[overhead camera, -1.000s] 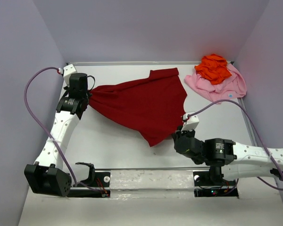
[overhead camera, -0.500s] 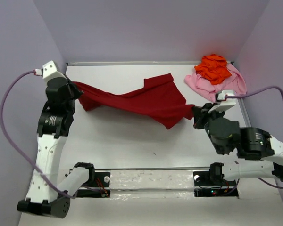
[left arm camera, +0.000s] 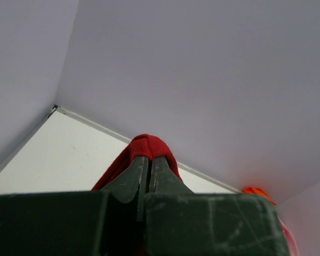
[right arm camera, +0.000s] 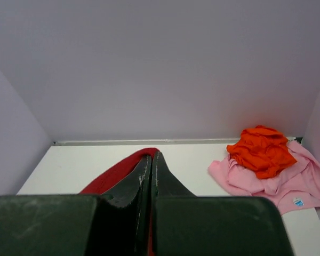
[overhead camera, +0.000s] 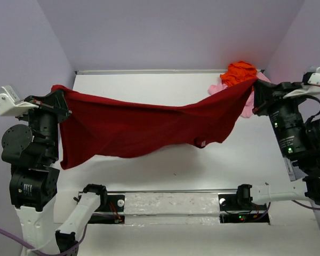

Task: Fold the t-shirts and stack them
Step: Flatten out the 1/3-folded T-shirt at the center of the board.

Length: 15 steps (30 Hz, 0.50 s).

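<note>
Hanging between left gripper point(overhead camera: 58, 99) and right gripper point(overhead camera: 256, 89), both clamped onto it, red shirt point(overhead camera: 144, 125) is best lowered level and kept taut.

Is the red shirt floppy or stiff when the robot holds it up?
Probably very floppy: the dark red t-shirt sags in the middle between the left gripper and right gripper. Likely light too, since two small pinches hold it up. Pushed, it would probably crumple.
</note>
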{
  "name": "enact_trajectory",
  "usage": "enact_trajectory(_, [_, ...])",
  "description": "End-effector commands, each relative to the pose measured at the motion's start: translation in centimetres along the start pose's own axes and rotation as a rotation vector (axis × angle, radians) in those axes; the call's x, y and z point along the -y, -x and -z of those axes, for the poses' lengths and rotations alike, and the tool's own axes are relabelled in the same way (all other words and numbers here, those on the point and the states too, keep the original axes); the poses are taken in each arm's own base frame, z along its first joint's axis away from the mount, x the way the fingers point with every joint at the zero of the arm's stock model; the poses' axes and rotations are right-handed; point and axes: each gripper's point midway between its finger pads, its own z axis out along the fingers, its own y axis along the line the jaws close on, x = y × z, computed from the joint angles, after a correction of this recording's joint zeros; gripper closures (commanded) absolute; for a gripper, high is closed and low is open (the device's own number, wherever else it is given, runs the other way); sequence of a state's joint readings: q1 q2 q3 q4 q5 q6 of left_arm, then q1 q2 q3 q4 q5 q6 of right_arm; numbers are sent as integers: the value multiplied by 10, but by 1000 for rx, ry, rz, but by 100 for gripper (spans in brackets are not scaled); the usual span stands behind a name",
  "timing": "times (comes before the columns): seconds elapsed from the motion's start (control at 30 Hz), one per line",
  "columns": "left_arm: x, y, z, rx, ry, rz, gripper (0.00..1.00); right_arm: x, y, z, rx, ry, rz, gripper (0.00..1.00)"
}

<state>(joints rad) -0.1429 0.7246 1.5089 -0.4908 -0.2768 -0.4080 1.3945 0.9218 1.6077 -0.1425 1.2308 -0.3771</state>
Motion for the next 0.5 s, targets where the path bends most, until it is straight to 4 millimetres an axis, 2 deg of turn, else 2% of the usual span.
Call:
enact_trajectory(0.0, [22,14,-9,16,-67,13,100,21,62,-3,106,-32,-23,100])
enact_trajectory(0.13, [31,14,-26,1,-78,1,100,20,106,-9,212,-49,-15,100])
enact_trajectory(0.23, [34,8,-47,-19,-61,-21,100,10,138,-16,286,-65,17,100])
enact_trajectory(0.27, [30,0,-60,-39,-26,-28,100,9,145,-18,300,-78,28,100])
enact_trajectory(0.33, [26,-11,-73,-69,5,-41,100,5,155,-21,331,-91,50,100])
enact_trajectory(0.37, [26,-16,-79,-72,8,-40,100,-2,154,-24,335,-94,58,100])
enact_trajectory(0.4, [20,-33,-90,-103,30,-55,100,1,152,-27,341,-119,73,100])
enact_trajectory(0.47, [19,-44,-99,-112,28,-60,100,-6,138,-35,336,-135,78,100])
